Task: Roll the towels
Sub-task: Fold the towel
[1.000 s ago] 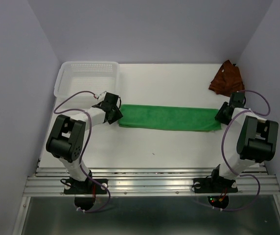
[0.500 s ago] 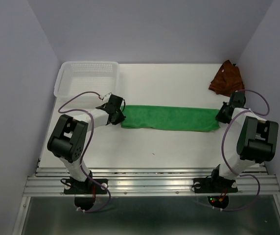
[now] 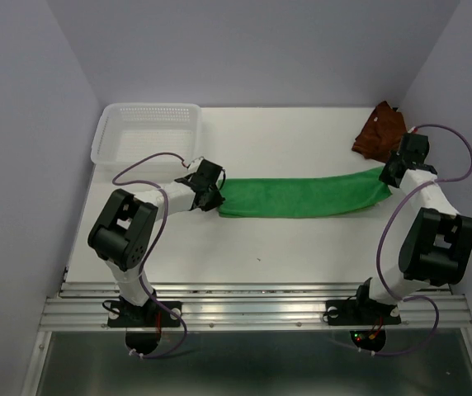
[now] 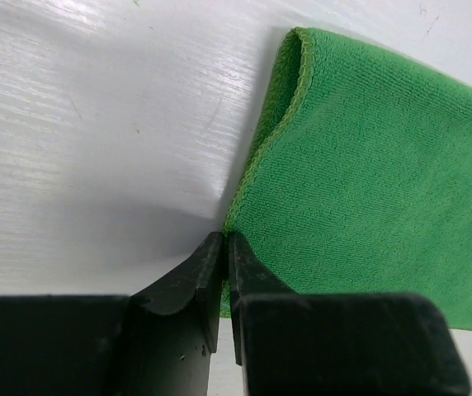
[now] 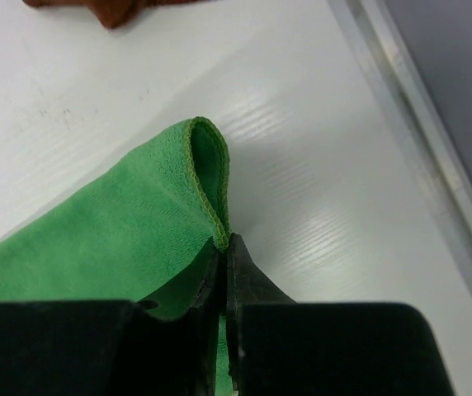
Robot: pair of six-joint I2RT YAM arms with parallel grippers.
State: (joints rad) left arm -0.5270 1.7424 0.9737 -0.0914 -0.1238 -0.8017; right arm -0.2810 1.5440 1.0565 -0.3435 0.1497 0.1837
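green towel (image 3: 302, 196), mid-frame: left end is pinched by left gripper (image 3: 213, 192), right end by right gripper (image 3: 391, 173) | rust towel (image 3: 380, 132) is seen upper right

A white bench (image 3: 302, 247) is enclosed by pale lilac walls: a far wall (image 3: 252, 49), a left wall (image 3: 21, 165) and a right wall (image 3: 467, 74). Its near edge is bounded by a ribbed aluminium rail (image 3: 252, 307). A dull grey surface (image 3: 252, 363) is seen nearer still. Soft, even light is cast, and only faint shadows are thrown.
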